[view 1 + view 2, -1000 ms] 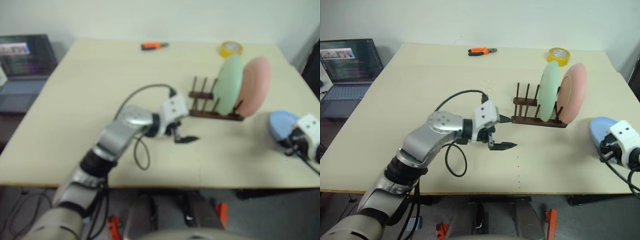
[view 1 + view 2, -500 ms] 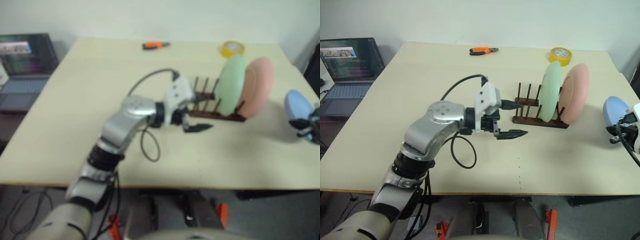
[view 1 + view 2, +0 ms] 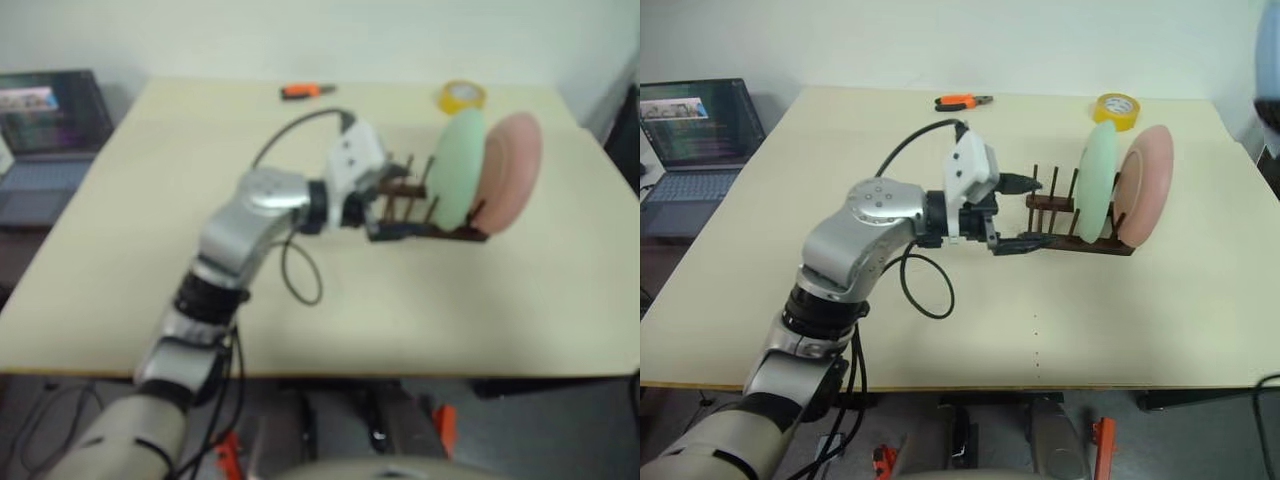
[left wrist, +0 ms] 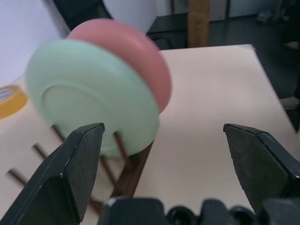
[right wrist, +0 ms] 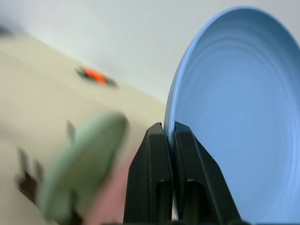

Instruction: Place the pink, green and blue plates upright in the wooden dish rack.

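Two matte round plates (image 3: 1127,190) stand in the peg rack (image 3: 1077,225); right tool (image 5: 169,140) pinches the blue plate's (image 5: 234,117) rim; left tool (image 4: 176,159) gapes.

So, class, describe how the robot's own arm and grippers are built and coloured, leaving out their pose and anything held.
The left arm has rounded silver-grey shells with black joint rings. A white boxy block sits at its wrist, and a black cable loops from it. The left gripper has two black, wedge-shaped fingers that taper to blunt tips. The right gripper has the same matte black fingers.
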Action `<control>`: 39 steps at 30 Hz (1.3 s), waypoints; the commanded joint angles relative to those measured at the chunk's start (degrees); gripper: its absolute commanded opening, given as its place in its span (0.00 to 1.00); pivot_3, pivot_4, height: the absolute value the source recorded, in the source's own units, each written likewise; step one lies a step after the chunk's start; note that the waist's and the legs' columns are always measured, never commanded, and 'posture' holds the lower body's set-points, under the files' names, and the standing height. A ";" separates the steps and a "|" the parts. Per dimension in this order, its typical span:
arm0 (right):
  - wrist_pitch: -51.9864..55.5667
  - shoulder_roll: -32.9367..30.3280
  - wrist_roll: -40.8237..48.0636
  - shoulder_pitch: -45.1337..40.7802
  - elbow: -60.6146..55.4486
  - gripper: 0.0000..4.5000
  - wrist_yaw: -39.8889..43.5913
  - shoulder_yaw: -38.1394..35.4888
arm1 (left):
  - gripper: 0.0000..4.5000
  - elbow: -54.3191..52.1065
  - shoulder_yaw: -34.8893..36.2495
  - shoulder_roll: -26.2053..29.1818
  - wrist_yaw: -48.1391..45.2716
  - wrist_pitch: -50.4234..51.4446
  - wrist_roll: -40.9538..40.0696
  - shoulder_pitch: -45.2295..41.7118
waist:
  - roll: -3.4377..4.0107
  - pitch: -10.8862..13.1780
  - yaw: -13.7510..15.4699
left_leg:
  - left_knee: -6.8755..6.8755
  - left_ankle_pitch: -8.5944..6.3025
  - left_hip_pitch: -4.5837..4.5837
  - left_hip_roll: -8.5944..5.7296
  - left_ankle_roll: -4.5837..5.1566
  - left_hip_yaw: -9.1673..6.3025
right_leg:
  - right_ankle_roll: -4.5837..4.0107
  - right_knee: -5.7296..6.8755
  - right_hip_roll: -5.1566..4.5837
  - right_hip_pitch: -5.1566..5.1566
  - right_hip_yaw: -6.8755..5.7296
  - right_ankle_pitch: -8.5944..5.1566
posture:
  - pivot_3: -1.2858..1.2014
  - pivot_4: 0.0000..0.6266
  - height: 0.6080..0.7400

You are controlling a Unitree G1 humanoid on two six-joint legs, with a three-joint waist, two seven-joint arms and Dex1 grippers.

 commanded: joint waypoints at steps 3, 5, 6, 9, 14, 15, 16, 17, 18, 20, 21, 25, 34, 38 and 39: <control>-3.80 11.20 9.85 -13.18 -1.90 0.01 -6.77 5.18 | 1.00 -0.20 4.92 4.66 1.52 -1.32 1.21 2.41 | 0.00 0.02 0.17 | -0.01 0.00 -0.03 0.07 0.00 -0.05 | -0.01 0.00 -0.01 0.01 -0.07 0.00 | 0.52 0.24 1.00; -4.69 16.91 12.11 -15.62 0.10 0.01 -8.17 7.72 | 1.00 -0.19 6.57 6.67 2.45 -1.43 1.57 3.69 | 0.00 0.02 0.17 | -0.02 0.00 -0.07 0.07 0.00 -0.02 | 0.00 0.00 -0.03 -0.04 -0.08 0.01 | 0.52 0.24 1.00; -5.03 18.63 12.49 -16.08 1.05 0.01 -8.48 8.65 | 1.00 -0.51 7.20 7.19 2.89 -1.34 1.49 4.21 | 0.00 0.02 0.29 | -0.01 0.00 -0.11 0.09 0.00 -0.02 | 0.01 -0.01 -0.03 -0.05 -0.07 0.02 | 0.52 0.24 1.00; -5.93 23.31 13.59 -16.15 4.52 0.01 -9.57 10.86 | 1.00 -2.99 9.00 8.20 4.21 -0.24 0.77 6.09 | 0.00 0.02 0.90 | 0.00 0.00 -0.21 0.08 0.01 -0.04 | 0.13 -0.04 -0.11 -0.08 -0.10 0.11 | 0.52 0.24 1.00; -6.91 29.47 15.18 -13.95 9.23 0.01 -10.60 12.83 | 1.00 -8.62 10.86 9.39 6.63 2.58 0.17 10.02 | 0.00 0.02 0.98 | 0.02 -0.04 -0.42 0.02 0.07 -0.08 | -0.03 -0.12 -0.20 -0.16 -0.17 0.28 | 0.52 0.24 1.00; -7.06 30.04 15.25 -13.37 9.82 0.01 -10.67 13.03 | 1.00 -9.40 11.08 9.52 7.11 3.18 0.15 10.53 | 0.00 0.02 0.96 | 0.02 -0.04 -0.42 0.03 0.08 -0.08 | -0.03 -0.12 -0.19 -0.16 -0.18 0.28 | 0.52 0.24 1.00; -7.14 30.41 15.20 -12.82 10.33 0.01 -10.90 13.22 | 1.00 -10.14 11.25 9.70 7.53 3.69 0.09 10.99 | 0.00 0.02 0.94 | 0.02 -0.04 -0.42 0.03 0.08 -0.09 | -0.04 -0.10 -0.19 -0.16 -0.18 0.28 | 0.52 0.24 1.00; -7.12 30.77 15.12 -12.17 10.71 0.01 -11.27 13.40 | 1.00 -10.93 11.55 9.88 7.94 4.27 -0.11 11.52 | 0.00 0.02 0.92 | 0.02 -0.04 -0.42 0.05 0.08 -0.09 | -0.03 -0.08 -0.18 -0.18 -0.18 0.28 | 0.52 0.24 1.00; -6.91 31.44 15.43 -11.36 10.93 0.01 -11.94 13.47 | 1.00 -11.68 11.81 10.08 8.32 4.84 -0.30 12.04 | 0.00 0.02 0.89 | 0.02 -0.04 -0.42 0.05 0.08 -0.11 | -0.04 -0.06 -0.17 -0.18 -0.18 0.28 | 0.52 0.24 1.00; -6.38 32.70 16.34 -9.85 10.87 0.01 -13.22 13.58 | 1.00 -12.92 12.26 10.47 8.84 5.70 -0.63 12.90 | 0.00 0.02 0.74 | 0.03 -0.04 -0.40 0.08 0.08 -0.10 | -0.01 -0.04 -0.13 -0.19 -0.19 0.27 | 0.52 0.24 1.00; -6.20 33.08 16.74 -9.22 10.73 0.01 -13.66 13.67 | 1.00 -13.28 12.31 10.62 9.05 6.09 -0.66 13.12 | 0.00 0.02 0.73 | 0.03 -0.04 -0.39 0.09 0.08 -0.10 | 0.01 -0.02 -0.13 -0.19 -0.19 0.26 | 0.52 0.24 1.00; -6.23 35.24 17.26 -5.35 10.04 0.01 -16.43 13.91 | 1.00 -14.66 12.55 11.28 9.85 7.31 -0.94 13.94 | 0.00 0.02 0.67 | 0.04 -0.04 -0.36 0.09 0.08 -0.09 | 0.08 -0.02 -0.11 -0.18 -0.20 0.22 | 0.52 0.24 1.00; -7.06 37.95 17.23 -2.10 10.72 0.01 -18.98 14.51 | 1.00 -14.83 11.20 11.30 10.81 8.28 -1.13 13.78 | 0.01 0.02 0.66 | 0.02 -0.04 -0.36 0.09 0.08 -0.07 | 0.10 -0.03 -0.11 -0.19 -0.22 0.22 | 0.52 0.24 1.00; -7.36 37.90 16.66 -1.26 10.56 0.01 -19.36 14.53 | 1.00 -14.49 10.96 11.49 10.73 8.27 -1.08 13.69 | 0.01 0.02 0.65 | 0.03 -0.04 -0.36 0.08 0.08 -0.05 | 0.10 -0.04 -0.11 -0.19 -0.22 0.23 | 0.52 0.24 1.00; -7.36 37.82 16.60 -1.04 10.48 0.01 -19.42 14.57 | 1.00 -14.43 10.90 11.52 10.70 8.28 -1.05 13.69 | 0.01 0.02 0.65 | 0.03 -0.04 -0.36 0.07 0.08 -0.05 | 0.11 -0.04 -0.11 -0.20 -0.22 0.22 | 0.52 0.24 1.00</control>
